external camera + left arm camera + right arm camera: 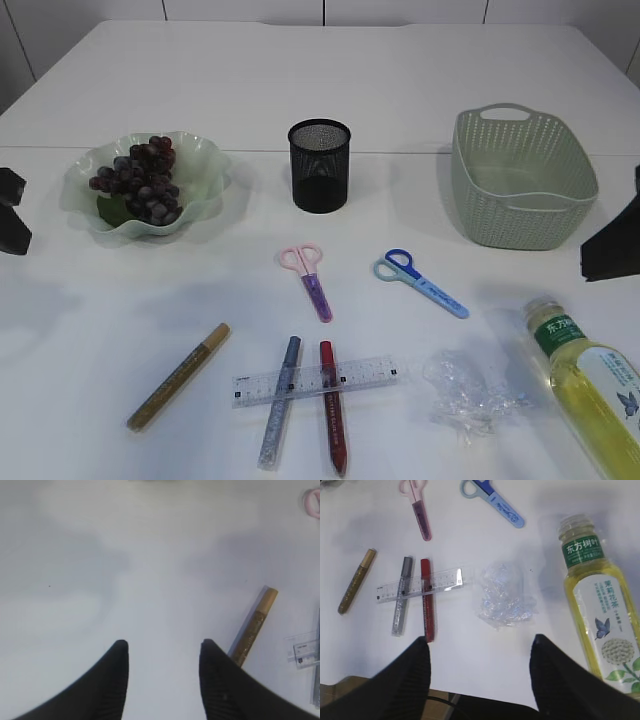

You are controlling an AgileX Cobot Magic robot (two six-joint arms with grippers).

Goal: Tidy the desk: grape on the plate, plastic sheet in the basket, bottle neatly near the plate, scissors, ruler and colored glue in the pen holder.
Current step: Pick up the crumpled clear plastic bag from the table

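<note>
I find the pale green wavy-rimmed plate (205, 160) at the left rear of the white tabletop (400, 80) already carrying the dark purple grape bunch (140, 180). The black mesh pen holder (320, 165) stands upright at centre; I cannot see into its bottom. The grey-green woven plastic basket (520, 180) at the right rear holds nothing that I can see.

On the bare tabletop lie the pink-handled scissors (308, 272), the blue-handled scissors (420, 282), the clear plastic ruler (315, 382) laid across the silver glitter glue pen (280, 415) and red glitter glue pen (331, 410), the gold glitter glue pen (178, 377) apart to their left, the crumpled clear plastic sheet (505, 596), and the yellow tea bottle (597, 600) lying on its side.

My left claw (162, 652) hangs parted, holding nothing. My right claw (480, 650) stands wide, likewise unladen.
</note>
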